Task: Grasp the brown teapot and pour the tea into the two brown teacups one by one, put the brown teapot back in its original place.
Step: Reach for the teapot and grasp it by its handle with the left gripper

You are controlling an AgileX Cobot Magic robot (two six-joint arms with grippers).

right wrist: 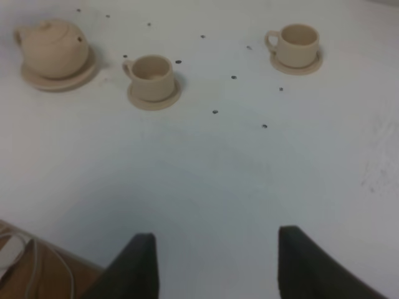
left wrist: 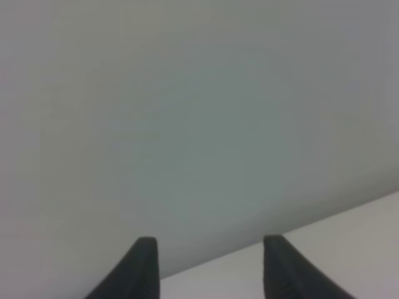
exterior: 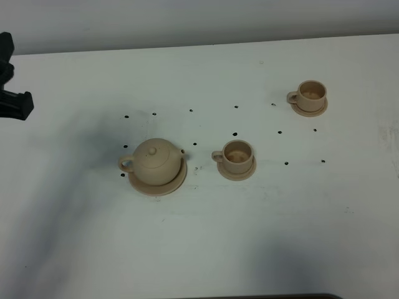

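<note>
Two of the three views caught the tea set. The left wrist camera saw only a grey wall [left wrist: 187, 112] and a corner of the white table [left wrist: 355, 249]. The left gripper [left wrist: 210, 242] stood with its dark fingers well apart and nothing between them. The right gripper [right wrist: 217, 238] hung just as wide and empty over the table, well apart from the crockery. Only its wrist view showed a wooden edge [right wrist: 56, 274] and a pale cable [right wrist: 22, 249] off the tabletop.

From overhead, the brown teapot [exterior: 154, 162] sat upright on its wide saucer [exterior: 159, 188], left of centre. It was squat and beige-tan, with its knobbed lid on and its loop handle to the left. The near teacup [exterior: 237, 154] stood just to its right. The far teacup [exterior: 311, 93] stood well apart toward the back right. Each cup sat on a small saucer [exterior: 237, 173]. Small black dots [exterior: 235, 133] speckled the table around them. A black piece [exterior: 14, 103] at the overhead view's left edge was probably part of the left arm.
</note>
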